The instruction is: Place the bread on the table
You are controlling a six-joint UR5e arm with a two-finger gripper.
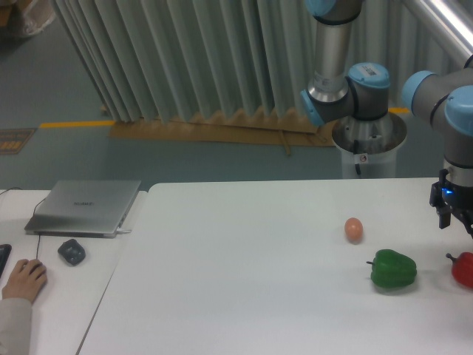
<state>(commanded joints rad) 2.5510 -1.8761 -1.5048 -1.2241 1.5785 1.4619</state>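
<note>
The bread is out of view; no loaf lies on the white table point(244, 281). At the right edge of the camera view my gripper point(452, 216) hangs high over the table's right side, with a red pepper point(463, 270) below it in the view. The frame cuts off part of the gripper. Only one dark finger point(443, 218) and a blue light on the body show, so whether it is open, shut or holding something does not show.
An orange-brown egg point(354, 229) and a green pepper point(393, 270) lie on the table's right part. The arm's base point(367, 140) stands behind the far edge. On the left desk are a closed laptop point(83, 207), a mouse point(71, 252) and a person's hand point(24, 279).
</note>
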